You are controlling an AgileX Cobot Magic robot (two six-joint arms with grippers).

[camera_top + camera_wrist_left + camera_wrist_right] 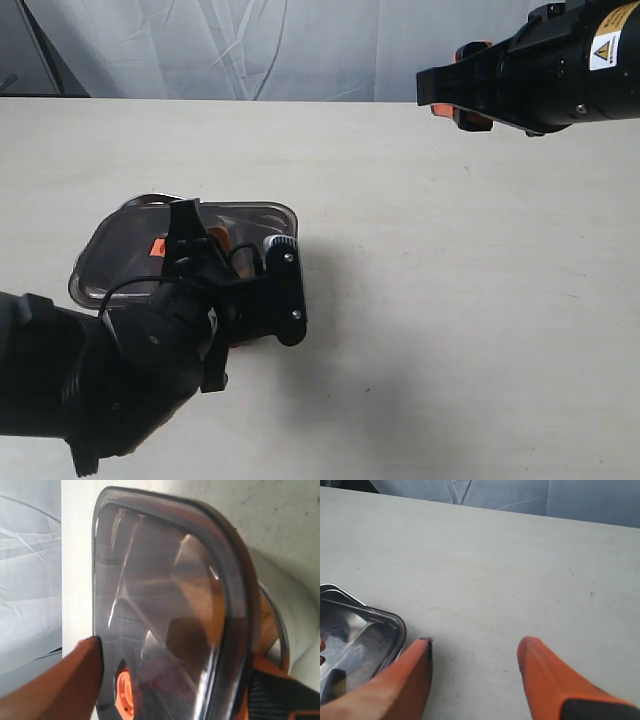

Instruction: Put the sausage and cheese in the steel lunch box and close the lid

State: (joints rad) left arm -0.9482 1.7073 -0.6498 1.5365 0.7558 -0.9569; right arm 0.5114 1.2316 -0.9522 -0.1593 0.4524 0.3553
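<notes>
The dark smoky lid (pixel 120 250) lies over the steel lunch box (pixel 150 198) at the left of the table, with its orange valve (pixel 124 692) showing. My left gripper (pixel 195 250) reaches in over the near edge of the lid (pixel 165 595). Its jaws stand wide apart, one orange finger (pixel 75 680) on the top face and the other beyond the rim, so it is open. A steel rim (pixel 282 630) shows under the lid. The sausage and cheese are only dim reddish and yellowish shapes through the lid. My right gripper (pixel 440 95) hangs open at the far right, holding nothing.
Pale table (pixel 450 300) spreads to the right of the box and in front of it. A grey cloth backdrop (pixel 300 45) stands behind the far edge. The right wrist view shows one corner of the box (pixel 395 625) beside the right gripper (pixel 475 647).
</notes>
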